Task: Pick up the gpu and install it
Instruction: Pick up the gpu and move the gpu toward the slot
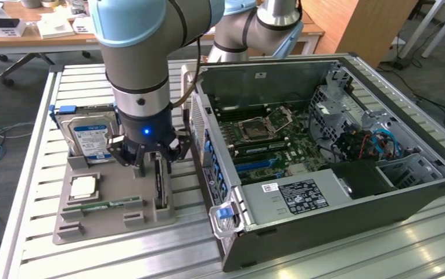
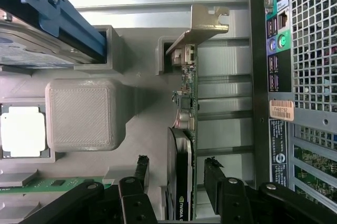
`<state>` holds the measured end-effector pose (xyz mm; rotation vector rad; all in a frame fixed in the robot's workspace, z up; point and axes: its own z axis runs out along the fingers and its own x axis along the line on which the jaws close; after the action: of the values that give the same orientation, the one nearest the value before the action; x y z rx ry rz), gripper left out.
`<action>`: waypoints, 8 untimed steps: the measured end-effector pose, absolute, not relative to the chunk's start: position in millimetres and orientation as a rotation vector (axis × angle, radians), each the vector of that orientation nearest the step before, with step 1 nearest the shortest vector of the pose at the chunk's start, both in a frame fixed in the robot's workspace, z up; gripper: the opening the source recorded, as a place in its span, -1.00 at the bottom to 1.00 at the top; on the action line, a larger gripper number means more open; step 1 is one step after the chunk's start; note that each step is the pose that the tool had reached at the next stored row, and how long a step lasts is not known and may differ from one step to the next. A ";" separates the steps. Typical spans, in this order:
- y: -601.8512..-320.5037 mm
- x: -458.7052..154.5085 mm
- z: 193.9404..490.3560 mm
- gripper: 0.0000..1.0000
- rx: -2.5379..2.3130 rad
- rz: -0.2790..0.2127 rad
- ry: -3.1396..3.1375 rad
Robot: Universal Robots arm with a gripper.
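Note:
The gpu (image 2: 185,113) stands on its edge in a slot of the grey holder tray (image 2: 137,103), its pale metal bracket (image 2: 208,21) at the far end from my fingers. My gripper (image 2: 177,167) hangs straight over the card's dark-faced end, open, with one black fingertip (image 2: 141,165) on each side and a gap between pad and card on both sides. In the exterior view the gripper (image 1: 151,165) sits low over the gpu (image 1: 160,189) at the tray's edge nearest the open computer case (image 1: 377,192).
On the holder tray (image 1: 114,224) also stand a blue-labelled hard drive (image 1: 90,136), a CPU (image 1: 83,187) and a green RAM stick (image 1: 102,205). The case lies on its side at the exterior view's right, motherboard (image 1: 265,136) exposed. Its rear panel (image 2: 295,76) runs close beside the card.

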<state>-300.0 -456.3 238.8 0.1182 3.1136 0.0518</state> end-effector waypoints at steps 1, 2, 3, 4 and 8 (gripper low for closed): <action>-456.3 -300.0 238.0 0.09 0.118 0.052 3.114; -456.3 -300.0 237.9 0.09 0.118 0.052 3.113; -456.3 -300.0 237.7 0.09 0.118 0.052 3.113; -456.3 -300.0 237.5 0.09 0.118 0.052 3.113; -456.3 -300.0 236.9 0.09 0.118 0.052 3.114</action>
<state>-300.0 -456.3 236.9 0.1183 3.1135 0.0519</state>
